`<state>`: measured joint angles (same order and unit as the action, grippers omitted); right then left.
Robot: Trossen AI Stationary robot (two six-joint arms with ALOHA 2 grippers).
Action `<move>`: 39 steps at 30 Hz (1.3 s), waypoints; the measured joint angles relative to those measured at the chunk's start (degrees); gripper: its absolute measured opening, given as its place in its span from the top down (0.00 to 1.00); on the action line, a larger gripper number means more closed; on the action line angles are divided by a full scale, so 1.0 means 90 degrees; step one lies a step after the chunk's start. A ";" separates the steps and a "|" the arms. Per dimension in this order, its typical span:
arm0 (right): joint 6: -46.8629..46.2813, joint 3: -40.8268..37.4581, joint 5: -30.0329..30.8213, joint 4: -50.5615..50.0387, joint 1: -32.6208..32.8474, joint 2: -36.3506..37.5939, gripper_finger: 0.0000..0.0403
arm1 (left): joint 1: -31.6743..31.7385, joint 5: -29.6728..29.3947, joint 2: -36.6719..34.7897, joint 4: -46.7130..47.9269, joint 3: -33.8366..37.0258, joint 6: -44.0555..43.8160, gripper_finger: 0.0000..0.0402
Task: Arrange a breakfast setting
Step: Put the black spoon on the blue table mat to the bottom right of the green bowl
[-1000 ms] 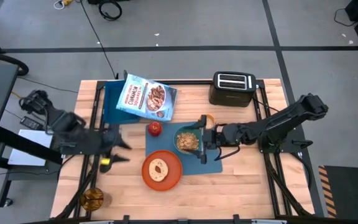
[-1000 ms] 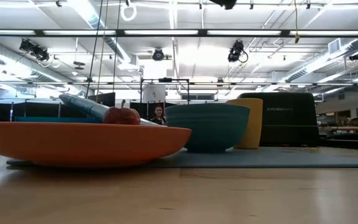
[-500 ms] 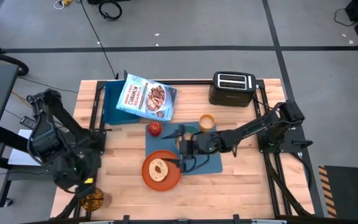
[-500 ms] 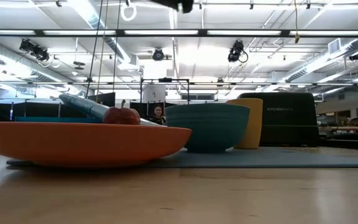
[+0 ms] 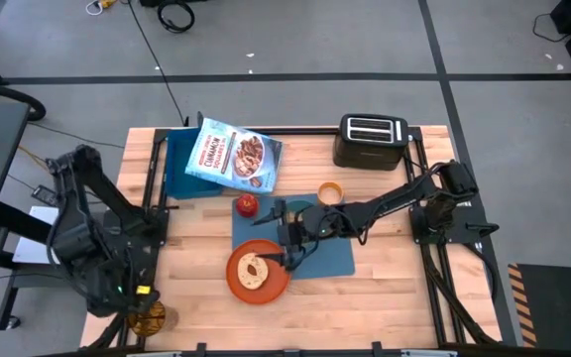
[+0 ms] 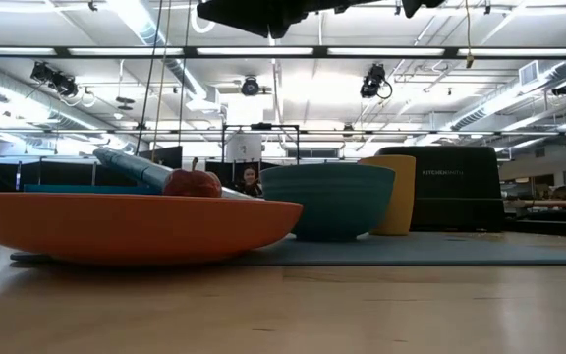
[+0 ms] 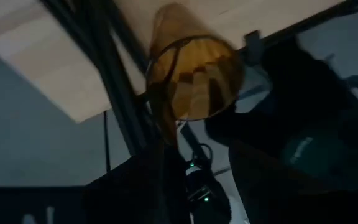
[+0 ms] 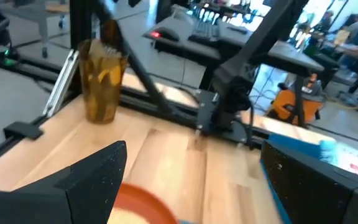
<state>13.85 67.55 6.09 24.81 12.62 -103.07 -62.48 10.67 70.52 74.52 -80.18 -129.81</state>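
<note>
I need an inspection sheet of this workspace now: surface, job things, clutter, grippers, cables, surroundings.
Surface: wooden table, with a blue placemat on it.
Job's things: bread on orange plate; apple on the placemat; cup at its far edge; cereal bag at the back; bowl on the placemat.
Clutter: toaster; amber glass at the left front corner.
Grippers: right gripper open above the placemat by the plate; left gripper part open above the table's left front corner, near the amber glass.
Cables: on the floor behind.
Surroundings: workshop, desks, ceiling lights.
</note>
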 joint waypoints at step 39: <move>-0.0908 -0.0005 0.0537 -0.1247 0.2017 0.0010 0.06 | 0.0055 0.1406 0.0743 -0.1165 0.1206 -0.0510 0.54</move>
<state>5.68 67.51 10.92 13.58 30.78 -102.98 -61.98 23.32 77.21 64.04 -69.33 -134.40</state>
